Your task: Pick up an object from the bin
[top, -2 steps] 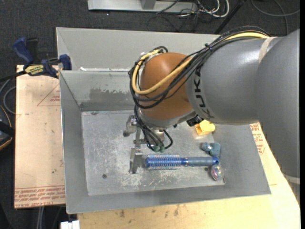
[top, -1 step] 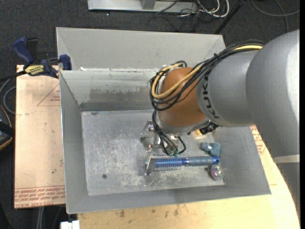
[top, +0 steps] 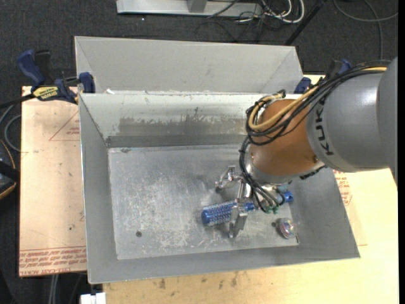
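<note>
My gripper (top: 231, 202) is down near the bin floor, right of the middle, with its fingers spread apart and open. A blue ribbed cylinder, like a small roller (top: 217, 215), lies on the floor between the fingers, close to the lower fingertip (top: 237, 225). Its middle is hidden under the gripper body. The upper fingertip (top: 223, 181) stands clear of it. A small round silvery and purple thing (top: 286, 228) lies to the right, near the bin's front right corner.
The arm's orange cover and cables hang over the right part of the bin floor. The blue cylinder's right end peeks out beneath that cover. The sloped bin walls rise close by at the front and right.
</note>
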Robot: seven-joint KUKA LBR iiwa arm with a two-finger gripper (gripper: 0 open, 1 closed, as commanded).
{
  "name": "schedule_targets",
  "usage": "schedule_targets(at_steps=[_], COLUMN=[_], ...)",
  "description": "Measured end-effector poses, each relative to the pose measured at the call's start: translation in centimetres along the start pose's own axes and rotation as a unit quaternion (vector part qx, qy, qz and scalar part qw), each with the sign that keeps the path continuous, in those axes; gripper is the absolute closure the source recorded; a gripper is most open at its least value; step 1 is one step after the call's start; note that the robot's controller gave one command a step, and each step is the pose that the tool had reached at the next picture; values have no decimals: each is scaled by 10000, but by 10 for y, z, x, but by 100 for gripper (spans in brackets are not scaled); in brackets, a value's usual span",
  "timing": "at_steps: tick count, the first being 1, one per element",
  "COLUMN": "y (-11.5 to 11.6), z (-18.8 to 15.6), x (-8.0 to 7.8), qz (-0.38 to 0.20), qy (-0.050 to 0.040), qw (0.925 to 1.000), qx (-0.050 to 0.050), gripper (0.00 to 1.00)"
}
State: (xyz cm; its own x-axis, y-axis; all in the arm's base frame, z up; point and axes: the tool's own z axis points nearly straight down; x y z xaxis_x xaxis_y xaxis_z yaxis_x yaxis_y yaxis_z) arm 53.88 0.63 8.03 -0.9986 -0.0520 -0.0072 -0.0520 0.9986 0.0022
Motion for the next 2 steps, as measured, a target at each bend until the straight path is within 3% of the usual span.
schedule_targets(at_steps=[1, 2], y=[3, 12], z=[0, -137], x=[-1, -13], qz=[-15, 325], qy=[-18, -17], qw=[10000, 9995], qx=[-5, 5], gripper=[100, 100])
